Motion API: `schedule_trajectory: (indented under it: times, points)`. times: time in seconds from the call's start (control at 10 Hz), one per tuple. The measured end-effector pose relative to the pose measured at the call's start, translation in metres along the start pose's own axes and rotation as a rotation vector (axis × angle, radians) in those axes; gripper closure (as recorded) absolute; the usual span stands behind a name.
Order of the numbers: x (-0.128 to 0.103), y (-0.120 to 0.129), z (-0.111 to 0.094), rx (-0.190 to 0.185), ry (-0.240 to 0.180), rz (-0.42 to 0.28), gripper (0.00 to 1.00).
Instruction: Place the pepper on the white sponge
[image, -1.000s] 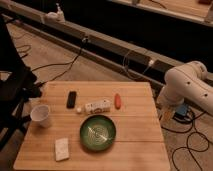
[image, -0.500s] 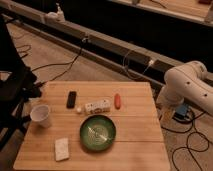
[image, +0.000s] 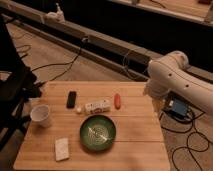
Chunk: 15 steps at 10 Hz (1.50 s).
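Observation:
The pepper (image: 117, 100) is small and red-orange. It lies on the wooden table (image: 135, 145) near the far edge, right of centre. The white sponge (image: 62, 148) lies flat near the front left corner, well apart from the pepper. My white arm (image: 172, 80) shows, bent beside the table's far right corner. My gripper is in view at the table's right edge, a little right of the pepper, and nothing of it shows near the sponge.
A green plate (image: 97, 132) sits mid-table between pepper and sponge. A white box-like strip (image: 97, 106) lies left of the pepper, with a black bar (image: 71, 99) further left. A white cup (image: 40, 115) stands at the left edge. Cables and a blue box (image: 177, 108) are on the floor.

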Motion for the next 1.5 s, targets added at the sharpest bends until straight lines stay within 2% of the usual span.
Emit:
schedule_trajectory:
  times: [0.1,0.2,0.3,0.4,0.6,0.8,1.1,1.3,1.5]
  points:
    - [-0.011,-0.016,-0.001,0.019,0.003,-0.078,0.35]
    - [-0.028,-0.039,0.001,0.059,-0.006,-0.172,0.35]
    - [-0.038,-0.052,0.001,0.082,-0.010,-0.222,0.35]
    - [-0.041,-0.057,0.001,0.090,-0.011,-0.241,0.35]
    - [-0.041,-0.056,0.001,0.089,-0.011,-0.241,0.35]
    - [-0.034,-0.046,0.005,0.066,-0.018,-0.245,0.35]
    - [-0.024,-0.049,0.036,0.052,-0.051,-0.250,0.35]
    - [-0.020,-0.060,0.067,0.032,-0.064,-0.243,0.35]
    - [-0.019,-0.073,0.087,0.028,-0.075,-0.230,0.35]
